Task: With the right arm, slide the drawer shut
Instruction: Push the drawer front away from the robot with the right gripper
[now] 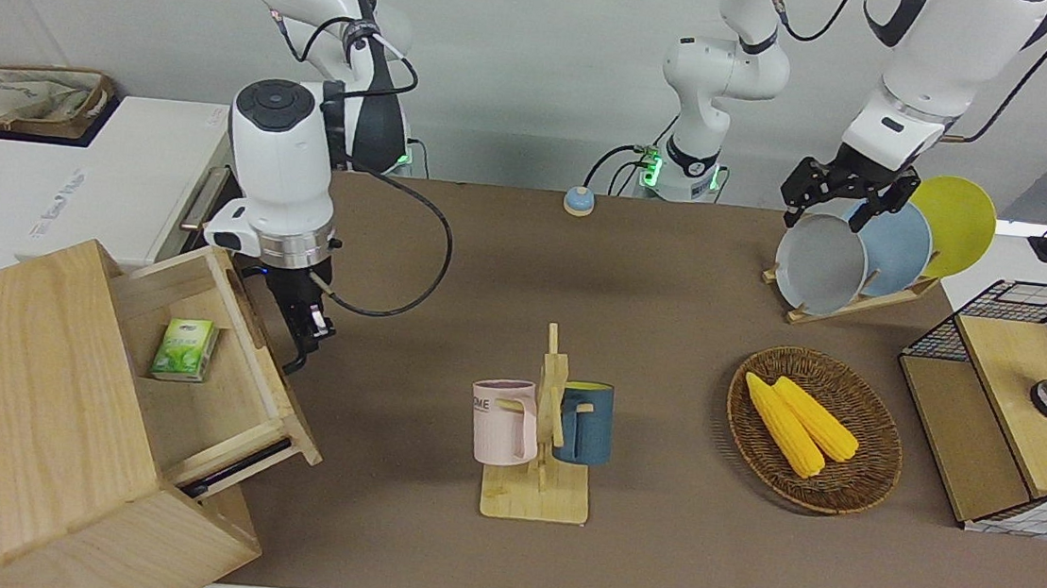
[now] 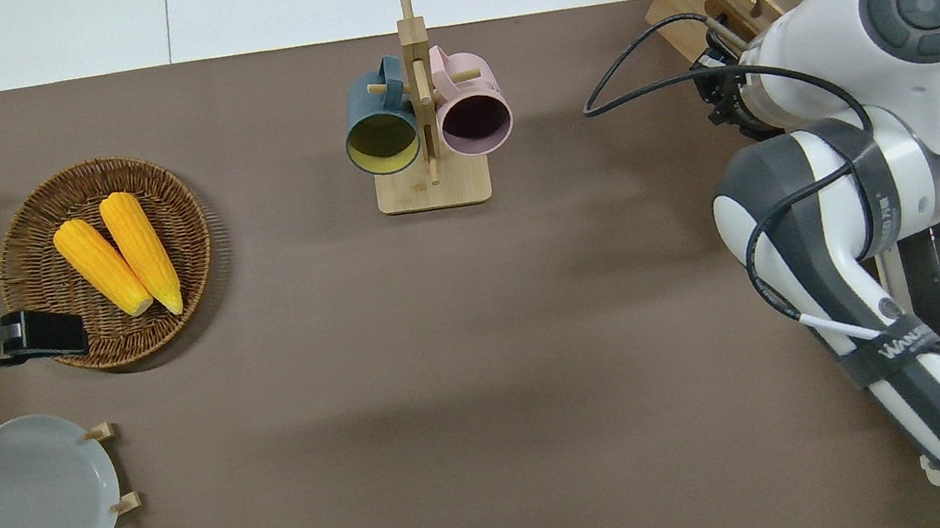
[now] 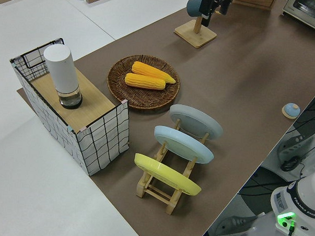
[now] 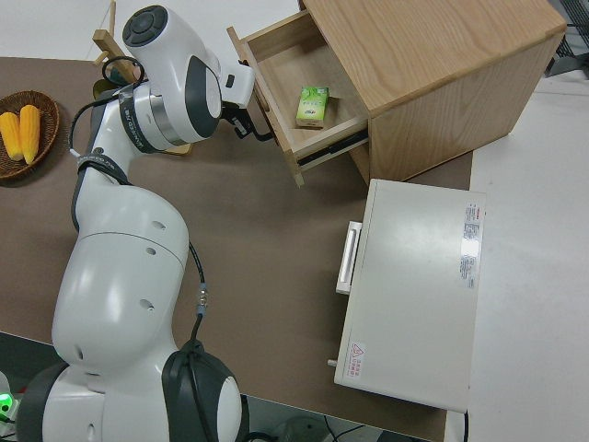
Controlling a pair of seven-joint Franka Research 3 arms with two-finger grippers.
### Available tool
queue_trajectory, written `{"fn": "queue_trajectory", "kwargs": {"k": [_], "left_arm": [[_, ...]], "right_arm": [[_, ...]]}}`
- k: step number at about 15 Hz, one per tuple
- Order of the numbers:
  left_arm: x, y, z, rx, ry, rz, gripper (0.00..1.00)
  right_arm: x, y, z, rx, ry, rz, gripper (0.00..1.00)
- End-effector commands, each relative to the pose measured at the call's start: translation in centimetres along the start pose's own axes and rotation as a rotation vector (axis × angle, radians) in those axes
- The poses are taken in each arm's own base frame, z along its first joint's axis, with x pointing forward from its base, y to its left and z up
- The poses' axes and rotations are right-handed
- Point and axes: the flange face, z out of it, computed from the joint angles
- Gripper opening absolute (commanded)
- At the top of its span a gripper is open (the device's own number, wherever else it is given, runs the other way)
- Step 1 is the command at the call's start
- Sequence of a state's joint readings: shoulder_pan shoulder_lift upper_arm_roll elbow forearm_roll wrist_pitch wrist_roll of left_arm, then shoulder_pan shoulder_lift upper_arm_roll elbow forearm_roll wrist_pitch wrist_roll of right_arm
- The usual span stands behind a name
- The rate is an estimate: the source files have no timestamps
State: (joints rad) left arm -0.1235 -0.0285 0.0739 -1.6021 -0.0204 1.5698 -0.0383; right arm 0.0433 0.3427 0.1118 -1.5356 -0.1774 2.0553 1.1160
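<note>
I have the right hand (image 1: 303, 339) down against the front panel of the drawer (image 1: 223, 372), at the handle side, pushing it into the wooden cabinet (image 1: 21, 402) at the right arm's end of the table (image 1: 676, 279). Whether its fingers are spread or closed around the handle I cannot tell, since the wrist covers them from above and the front camera shows them edge-on.

I judge the job roughly half done: the drawer sticks out part way, with a good stretch of its floor exposed and a small green box (image 1: 184, 350) lying inside. What remains is the rest of the push until the front panel sits flush with the cabinet face.

The left arm is parked.
</note>
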Motion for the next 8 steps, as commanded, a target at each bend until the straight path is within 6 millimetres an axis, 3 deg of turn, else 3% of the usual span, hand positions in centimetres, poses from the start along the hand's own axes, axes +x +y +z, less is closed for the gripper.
{"fn": "queue_trajectory", "kwargs": {"k": [1, 8], "left_arm": [[-0.4, -0.2, -0.4, 0.012, -0.002, 0.001, 1.0], [-0.4, -0.2, -0.4, 0.012, -0.003, 0.001, 1.0]], "right_arm": [[3.2, 0.1, -0.1, -0.005, 0.011, -0.012, 0.0], [7.4, 2.1, 0.5, -0.002, 0.024, -0.037, 0.0]]}}
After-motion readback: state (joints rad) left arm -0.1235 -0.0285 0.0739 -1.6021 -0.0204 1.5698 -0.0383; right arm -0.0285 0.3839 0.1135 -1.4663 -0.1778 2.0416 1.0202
